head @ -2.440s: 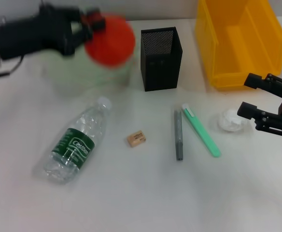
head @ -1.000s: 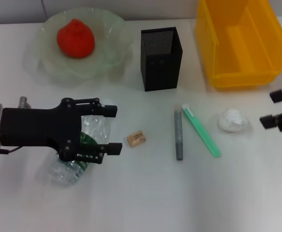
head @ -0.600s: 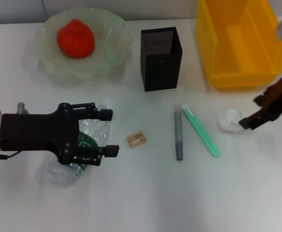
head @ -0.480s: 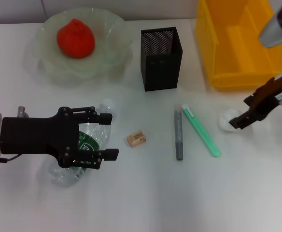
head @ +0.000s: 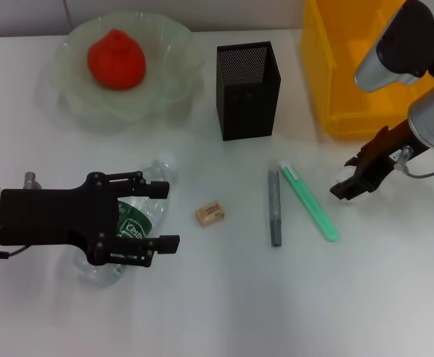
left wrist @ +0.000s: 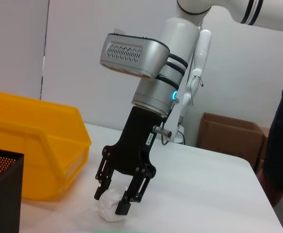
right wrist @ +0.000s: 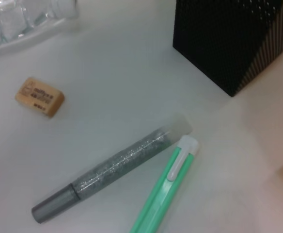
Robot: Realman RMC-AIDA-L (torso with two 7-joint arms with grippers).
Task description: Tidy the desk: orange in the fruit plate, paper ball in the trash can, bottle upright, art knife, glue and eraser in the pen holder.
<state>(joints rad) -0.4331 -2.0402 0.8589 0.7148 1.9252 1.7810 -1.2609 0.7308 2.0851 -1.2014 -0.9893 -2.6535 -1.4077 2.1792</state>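
The orange [head: 117, 58] lies in the fruit plate [head: 174, 82]. On the desk the bottle [head: 131, 224] lies on its side, and my left gripper [head: 166, 216] is open above it. My right gripper [head: 347, 182] is down over the paper ball [head: 342, 174], which it mostly hides in the head view. The left wrist view shows that right gripper [left wrist: 113, 201] open, its fingers straddling the paper ball [left wrist: 110, 212]. The eraser [head: 209, 213], grey glue tube [head: 275, 208] and green art knife [head: 310, 201] lie between the two arms.
The black pen holder [head: 248, 89] stands behind the glue. The yellow trash can [head: 366, 59] sits at the back right, just behind my right arm. The right wrist view shows the eraser [right wrist: 39, 97], glue [right wrist: 117, 172], knife [right wrist: 165, 194] and holder [right wrist: 233, 39].
The left arm left the orange in the plate and came down to hover above the bottle. The right gripper swung in from the right edge and dropped over the paper ball.
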